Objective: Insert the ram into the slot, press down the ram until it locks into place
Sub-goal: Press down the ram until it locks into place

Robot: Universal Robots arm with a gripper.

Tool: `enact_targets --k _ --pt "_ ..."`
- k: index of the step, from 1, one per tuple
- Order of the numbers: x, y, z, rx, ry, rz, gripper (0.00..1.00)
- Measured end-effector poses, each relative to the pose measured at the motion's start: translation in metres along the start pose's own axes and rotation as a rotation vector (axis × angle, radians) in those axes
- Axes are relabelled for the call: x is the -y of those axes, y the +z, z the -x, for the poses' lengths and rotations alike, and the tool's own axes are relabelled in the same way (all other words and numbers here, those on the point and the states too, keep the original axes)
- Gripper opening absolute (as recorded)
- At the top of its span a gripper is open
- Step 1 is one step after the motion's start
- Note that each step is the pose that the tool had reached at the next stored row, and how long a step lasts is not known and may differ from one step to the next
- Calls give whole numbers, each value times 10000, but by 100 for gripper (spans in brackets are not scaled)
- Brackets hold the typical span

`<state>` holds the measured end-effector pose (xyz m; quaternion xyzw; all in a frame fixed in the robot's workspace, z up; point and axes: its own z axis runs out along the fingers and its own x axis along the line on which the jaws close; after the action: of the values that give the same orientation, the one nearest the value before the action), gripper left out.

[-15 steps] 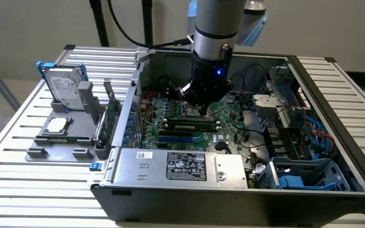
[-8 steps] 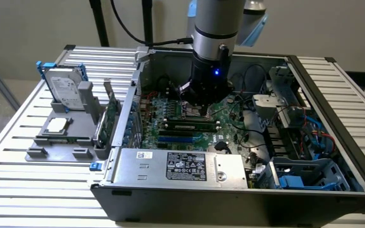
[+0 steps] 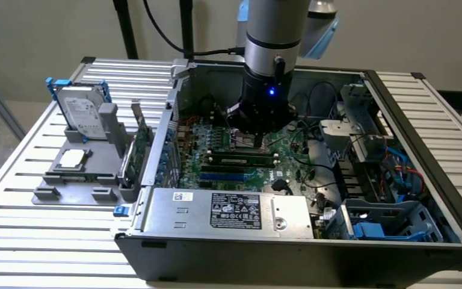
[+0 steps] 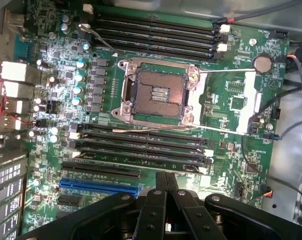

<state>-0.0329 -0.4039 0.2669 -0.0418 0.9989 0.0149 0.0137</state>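
Observation:
The ram (image 3: 239,161) is a long green stick with black chips, standing in a black slot (image 3: 207,160) on the motherboard inside the open computer case. In the wrist view the ram (image 4: 141,164) sits in the slot (image 4: 206,169) closest to my gripper, the last of several parallel black sockets. My gripper (image 4: 165,177) is shut, its two black fingertips pressed together just above the ram's long edge, with nothing between them. I cannot tell whether the tips touch the ram. In the exterior view my gripper (image 3: 249,143) hangs straight down over the board, just behind the ram.
An open CPU socket (image 4: 158,92) lies between two banks of black sockets, and a blue socket (image 4: 98,187) lies beside the gripper. A grey power supply (image 3: 223,211) fills the case front, cables (image 3: 327,174) and a blue cage (image 3: 384,223) the right. A hard drive (image 3: 82,111) and upright green card (image 3: 139,144) stand outside.

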Motion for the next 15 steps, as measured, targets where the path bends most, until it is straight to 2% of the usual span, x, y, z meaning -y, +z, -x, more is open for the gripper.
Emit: enact_targets --k 4,9,15 --pt "0 2 0 9 477 -73 11" --pt "0 7 0 14 984 -216 11" --pt "0 13 -1 16 1444 -466 11"
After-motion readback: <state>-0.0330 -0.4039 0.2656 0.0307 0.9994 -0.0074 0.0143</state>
